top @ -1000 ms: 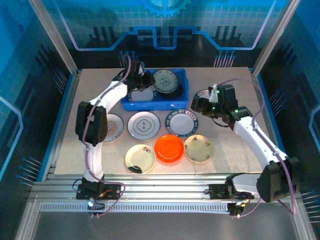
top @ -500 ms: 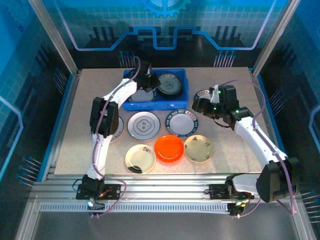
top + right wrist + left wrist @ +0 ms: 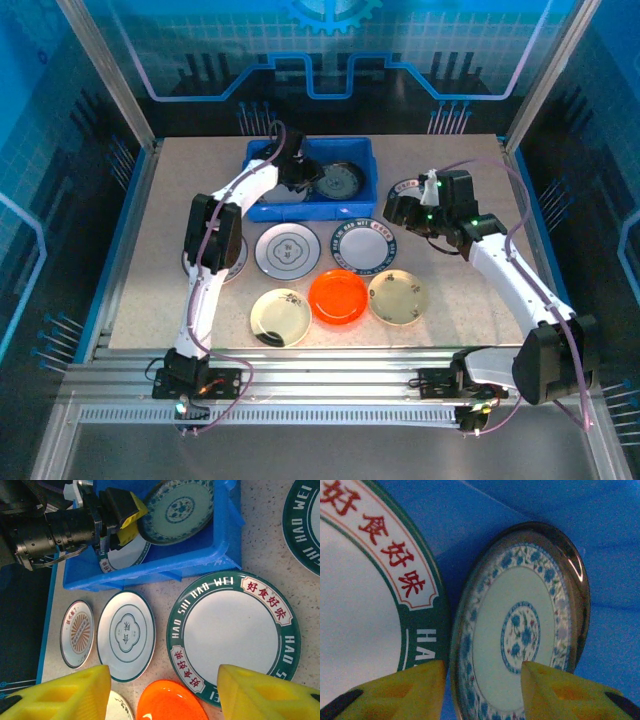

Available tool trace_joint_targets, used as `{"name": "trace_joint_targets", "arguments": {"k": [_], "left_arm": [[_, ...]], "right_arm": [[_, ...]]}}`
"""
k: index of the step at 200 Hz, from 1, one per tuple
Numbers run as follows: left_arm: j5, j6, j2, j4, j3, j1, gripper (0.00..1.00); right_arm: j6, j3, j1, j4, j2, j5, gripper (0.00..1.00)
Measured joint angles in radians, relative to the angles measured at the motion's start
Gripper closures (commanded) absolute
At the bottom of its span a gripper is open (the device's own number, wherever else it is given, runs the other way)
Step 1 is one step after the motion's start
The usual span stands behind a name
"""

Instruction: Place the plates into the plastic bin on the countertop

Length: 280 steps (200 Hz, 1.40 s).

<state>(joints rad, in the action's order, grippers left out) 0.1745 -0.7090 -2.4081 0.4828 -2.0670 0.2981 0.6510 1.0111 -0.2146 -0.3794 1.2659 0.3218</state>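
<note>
Cream shallow round plate [image 3: 280, 318] is seen nearest on the beige speckled countertop [image 3: 140, 290]; a dark smudge on its near edge cannot be identified. Bright orange round plate [image 3: 338, 296] is set just beside it, with a second cream plate [image 3: 398, 297] to the right of that.

Next row back: small round plate with an orange centre [image 3: 232, 256] is half hidden behind the left arm in the top view and shown whole by the right wrist camera. Grey-white round plate [image 3: 287, 249] and white round plate with a green lettered rim [image 3: 366, 244] are laid beside it. Right gripper [image 3: 162, 695] is held over the lettered plate, yellow fingers spread wide, nothing between them. Another green-rimmed plate [image 3: 404, 187] is mostly covered by that gripper and cut off in the wrist view.

Farthest, blue rectangular plastic bin [image 3: 368, 155] is seen with three plates inside: teal patterned round plate [image 3: 340, 180], apparently tilted, a dark plate under it, and a white lettered plate [image 3: 360, 630], largely hidden under the left gripper [image 3: 482, 690]. Left fingers are parted and nothing is clamped. The teal plate's rim is seen in the gap beyond them; contact with it cannot be told.
</note>
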Motion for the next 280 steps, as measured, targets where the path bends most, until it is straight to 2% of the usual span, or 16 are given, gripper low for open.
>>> {"name": "trace_joint_targets", "arguments": {"k": [18, 129, 162, 196, 226, 253, 280], "left_arm": [[-0.007, 0.008, 0.0, 0.016, -0.019, 0.002, 0.45], [-0.024, 0.034, 0.001, 0.036, -0.051, 0.012, 0.4], [-0.045, 0.064, 0.056, 0.043, -0.05, 0.029, 0.39], [-0.051, 0.089, 0.261, 0.019, 0.048, 0.049, 0.34], [-0.052, 0.108, 0.516, -0.047, 0.243, 0.069, 0.25], [-0.056, 0.114, 0.722, -0.105, 0.449, 0.101, 0.23], [-0.055, 0.116, 0.853, -0.114, 0.599, 0.127, 0.23]], "right_arm": [[0.004, -0.005, 0.0, 0.007, 0.0, 0.0, 0.41], [0.004, -0.031, 0.007, 0.024, 0.0, 0.001, 0.41], [0.003, -0.035, 0.013, 0.033, 0.0, 0.0, 0.41], [-0.012, -0.035, 0.018, 0.032, -0.011, -0.008, 0.4], [-0.029, -0.035, 0.033, 0.032, -0.048, -0.038, 0.39], [-0.039, -0.043, 0.05, 0.037, -0.082, -0.065, 0.4], [-0.042, -0.07, 0.056, 0.038, -0.088, -0.086, 0.38]]}}
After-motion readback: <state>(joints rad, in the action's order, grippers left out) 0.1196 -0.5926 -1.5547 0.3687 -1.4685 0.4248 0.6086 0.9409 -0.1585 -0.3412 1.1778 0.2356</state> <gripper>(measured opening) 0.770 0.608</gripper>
